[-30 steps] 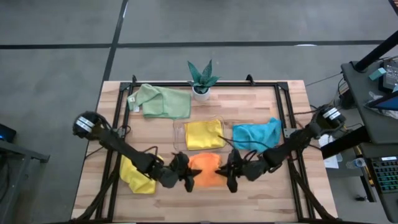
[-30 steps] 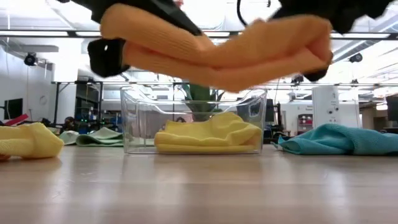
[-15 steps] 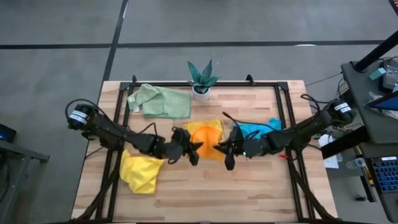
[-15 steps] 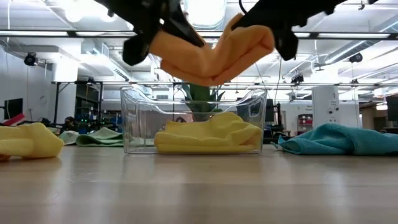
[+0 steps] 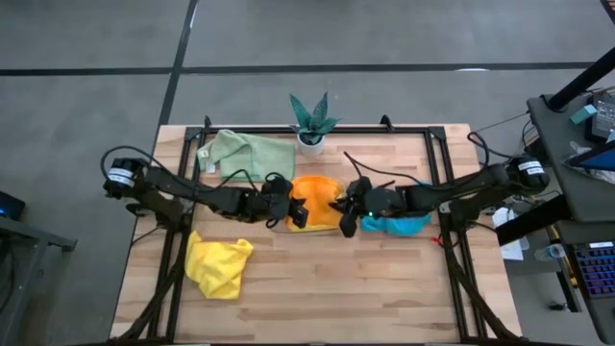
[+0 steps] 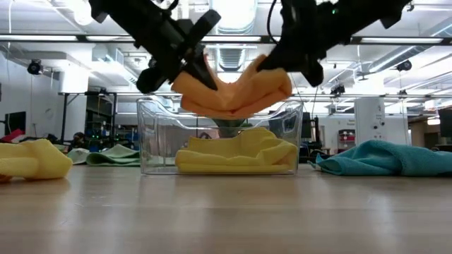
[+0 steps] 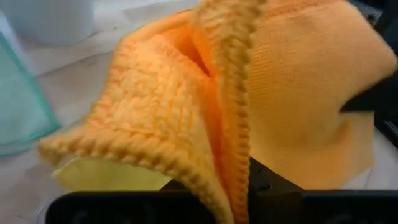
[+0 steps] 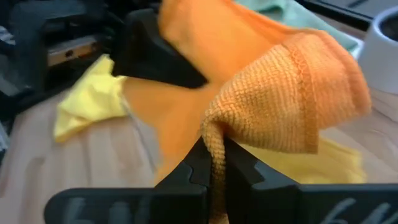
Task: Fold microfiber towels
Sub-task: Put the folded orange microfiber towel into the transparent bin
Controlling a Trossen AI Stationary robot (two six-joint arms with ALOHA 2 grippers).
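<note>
5 towels, 1 tray, 1 plant (image 5: pixel 311 122), 2 arms. Orange towel (image 5: pixel 315 202) hangs folded over the tray (image 6: pixel 150 134), left gripper (image 5: pixel 296 211) clenched on its 9 o'clock edge, right gripper (image 5: pixel 343 213) clenched on its 3 o'clock edge. 1 yellow towel (image 6: pixel 236 155) lies in the tray under it. Other yellow (image 5: pixel 217 266) at table's 8 o'clock, green (image 5: pixel 252 158) at 11, teal (image 5: pixel 396 222) at 3.

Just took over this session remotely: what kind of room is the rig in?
Probably a robotics lab or workshop: the wooden table stands on a grey concrete floor, exposed ceiling ducts run overhead, and equipment racks line the open room behind it.
</note>
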